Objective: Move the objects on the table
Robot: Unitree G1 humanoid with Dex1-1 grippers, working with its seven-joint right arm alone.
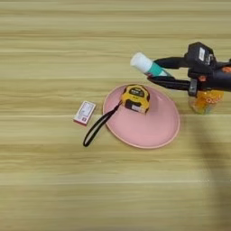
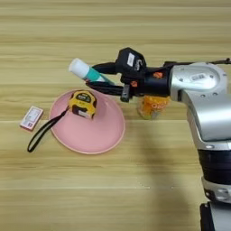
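Your table (image 1: 54, 189) fills the view, a wide light-brown top with wood-grain stripes running across. On it, the round pink plate (image 1: 149, 128) sits near the middle, and your right arm reaches in from the right with its gripper (image 2: 97, 76) stretched out over the plate's far rim. The yellow-black tape measure (image 1: 136, 98) rests on the far part of the plate, its black strap trailing off the left rim onto the wood. The small orange juice bottle (image 2: 152, 107) stands just right of the plate, below the forearm and partly hidden by it. The white-teal tube (image 1: 147, 66) lies between the two black fingers, and they look closed on its teal end, so you are holding it. Its long axis runs up and to the left, away from the wrist, white cap outermost, beyond the plate's far edge. If the plate is your goal, it lies just nearside of the tube. The small red-white flat box (image 1: 85, 112) lies left of the plate, well apart from the hand.
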